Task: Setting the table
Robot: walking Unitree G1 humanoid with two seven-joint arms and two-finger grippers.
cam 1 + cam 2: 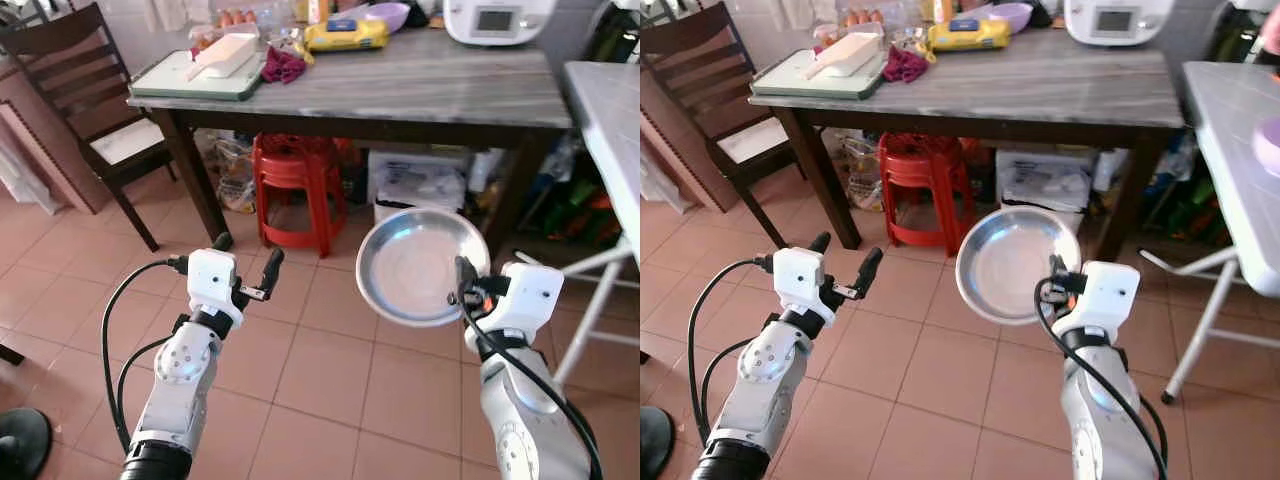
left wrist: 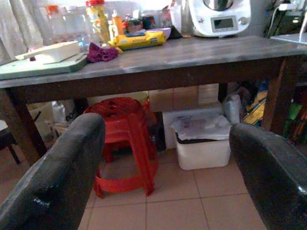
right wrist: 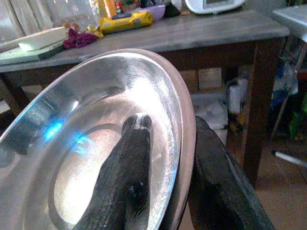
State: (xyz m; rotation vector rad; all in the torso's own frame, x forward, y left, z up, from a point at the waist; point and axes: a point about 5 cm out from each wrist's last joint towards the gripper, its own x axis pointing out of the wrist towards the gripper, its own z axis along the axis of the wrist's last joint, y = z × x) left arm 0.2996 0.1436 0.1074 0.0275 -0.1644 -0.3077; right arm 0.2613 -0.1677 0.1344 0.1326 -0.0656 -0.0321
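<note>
Plate (image 1: 420,264), round and of shiny metal, is held up on edge by the right pincer (image 3: 168,191), which is clenched on its rim: one black finger (image 3: 122,182) lies across the inner face, the other sits behind the rim. The plate's hollow side faces back toward the robot, and it hangs in the air over the tiled floor (image 1: 330,380), short of the worktop (image 1: 430,85). In the right wrist view the plate's lower edge is cut off, and the plate hides much of what lies beyond it.

The left pincer (image 1: 247,262) is raised beside it, well apart from the plate, released, its two fingers spread wide with nothing between them.

Ahead stands the grey, dark-legged worktop. On it lie a pale green tray (image 1: 195,80) with a white block (image 1: 222,52) on top, a crumpled purple cloth (image 1: 283,66), a yellow packet (image 1: 346,34), a lilac bowl (image 1: 388,14) and a white appliance (image 1: 497,18) whose top is cut off. Bottles and jars at the back are too blurred to name. Under the worktop are stacked red stools (image 1: 297,190) and a white bin (image 2: 201,143) amid clutter that is hard to make out. A dark wooden chair (image 1: 85,110) stands to the left. A second, lighter worktop (image 1: 610,120) enters at the right edge, only partly seen.
</note>
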